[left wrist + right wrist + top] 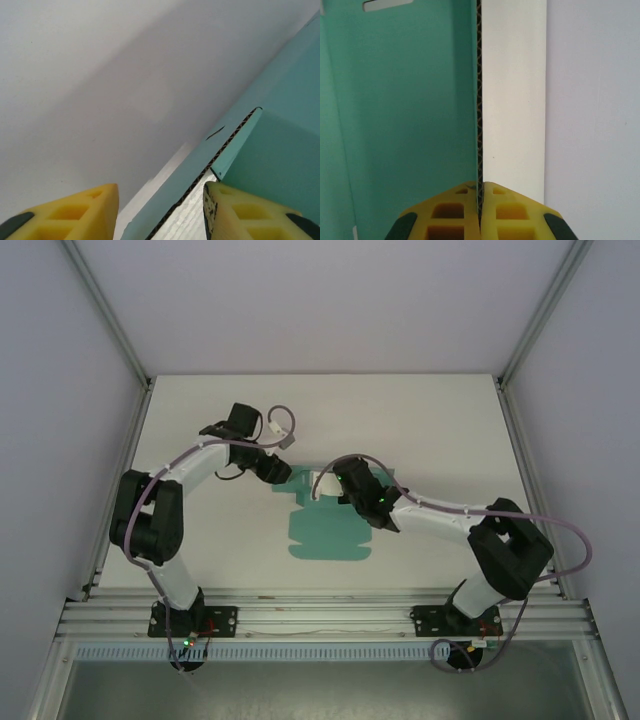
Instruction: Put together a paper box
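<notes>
Right hand (480, 189) pinches a raised flap of the paper box (410, 100); left hand (161, 200), spread, straddles another edge.

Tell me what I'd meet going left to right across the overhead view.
In order: left arm's elbow → left hand → right hand → right arm's elbow. The paper box overlaps both hands, so it's left out.

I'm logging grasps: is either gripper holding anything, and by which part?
The right gripper is shut on the paper box, pinching the edge of a raised flap. The left gripper straddles another flap edge with jaws apart, holding nothing.
</notes>
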Available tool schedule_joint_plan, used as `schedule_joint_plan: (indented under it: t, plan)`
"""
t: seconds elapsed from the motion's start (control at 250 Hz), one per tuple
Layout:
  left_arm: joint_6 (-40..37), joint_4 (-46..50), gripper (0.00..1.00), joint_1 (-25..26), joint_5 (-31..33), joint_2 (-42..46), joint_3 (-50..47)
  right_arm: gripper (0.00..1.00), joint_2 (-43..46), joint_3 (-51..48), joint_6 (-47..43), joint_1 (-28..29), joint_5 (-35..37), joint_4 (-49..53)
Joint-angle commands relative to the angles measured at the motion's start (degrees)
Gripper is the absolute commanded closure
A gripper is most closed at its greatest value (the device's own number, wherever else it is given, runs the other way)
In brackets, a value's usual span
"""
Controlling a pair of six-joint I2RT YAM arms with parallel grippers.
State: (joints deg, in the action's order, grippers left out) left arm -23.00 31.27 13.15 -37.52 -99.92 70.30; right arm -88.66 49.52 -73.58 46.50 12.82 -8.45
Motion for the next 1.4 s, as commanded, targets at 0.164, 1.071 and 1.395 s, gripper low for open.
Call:
schedule_joint_plan:
  t: [0.164, 1.071, 1.395]
  plan:
    - [3.71, -0.35, 0.79, 1.73, 4.51, 0.55, 0.03, 1.0, -0.81, 1.43, -0.07, 0.05, 1.47, -2.58]
    - [46.44, -9.28, 1.0, 10.93, 25.37, 1.4, 2.56, 1.0, -4.14, 1.0, 3.47, 2.05, 5.68, -7.15]
    - [61.72, -13.1, 1.0, 16.6, 31.86, 1.11, 2.78, 1.0, -4.7, -0.14, 6.52, 4.33, 8.72, -11.21]
